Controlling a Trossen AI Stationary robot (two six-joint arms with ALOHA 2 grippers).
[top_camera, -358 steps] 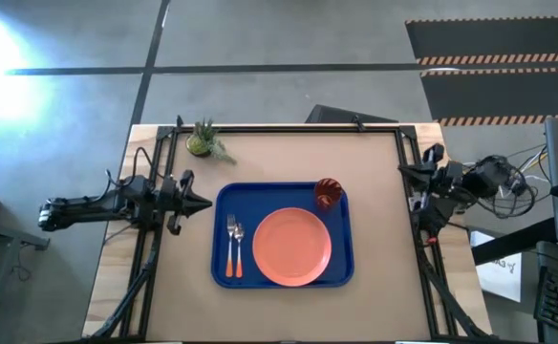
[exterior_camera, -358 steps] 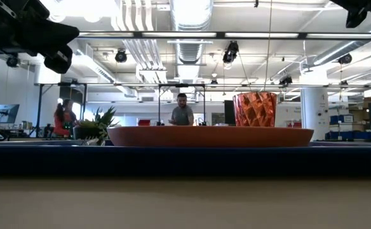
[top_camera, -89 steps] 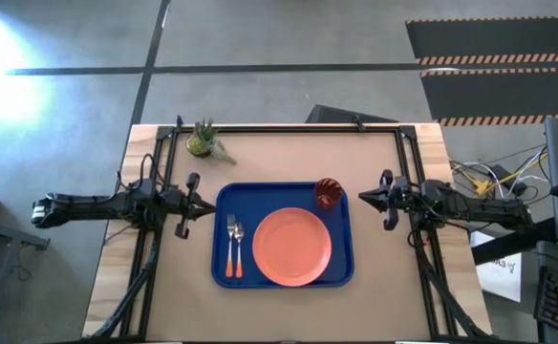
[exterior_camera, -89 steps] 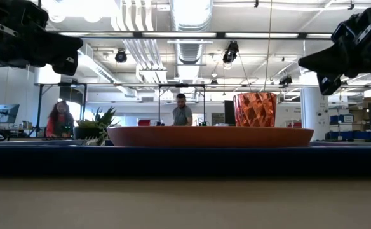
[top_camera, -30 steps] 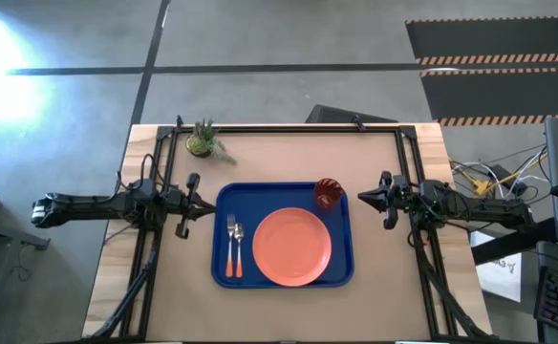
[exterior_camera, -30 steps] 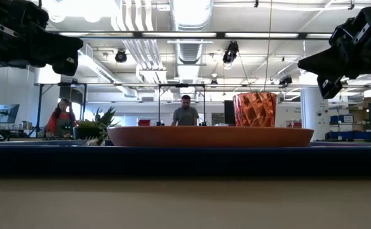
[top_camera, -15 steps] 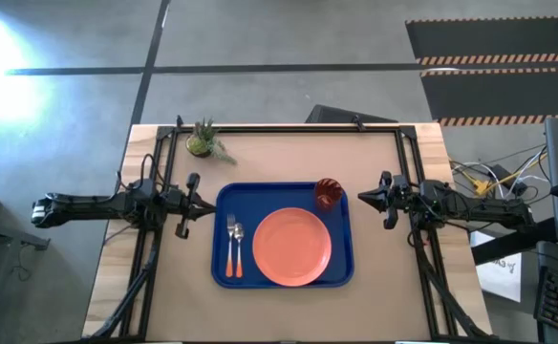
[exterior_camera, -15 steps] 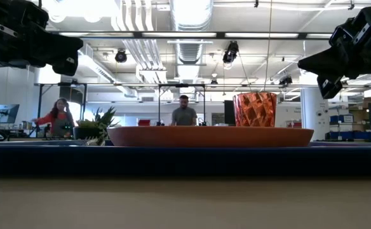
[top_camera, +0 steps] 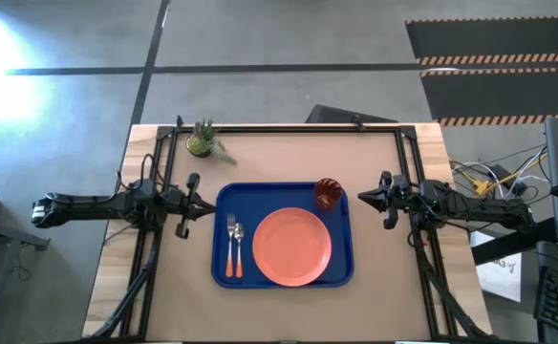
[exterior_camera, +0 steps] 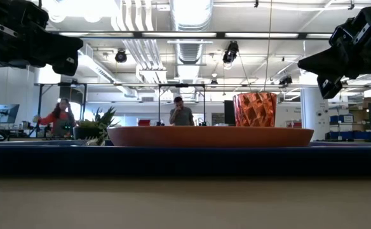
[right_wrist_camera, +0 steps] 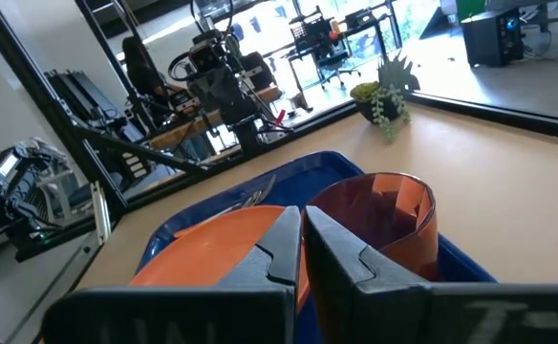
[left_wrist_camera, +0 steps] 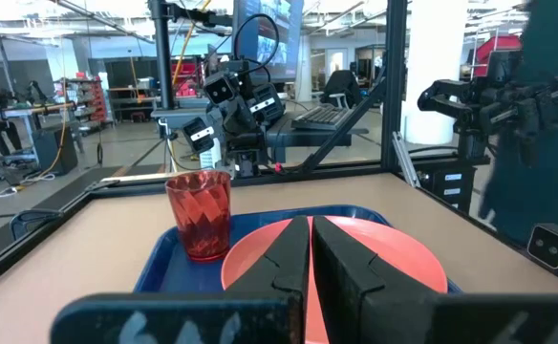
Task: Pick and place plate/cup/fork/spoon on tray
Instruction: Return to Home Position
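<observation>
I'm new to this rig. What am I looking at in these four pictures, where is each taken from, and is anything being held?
Two robot arms work at a table. The overhead picture shows the left gripper and right gripper, both shut and holding nothing, either side of the blue tray. On the tray lie the pink plate, red cup, fork and spoon. A potted plant stands apart on the table. One picture looks level across the table; the other two come from cameras on each wrist.
</observation>
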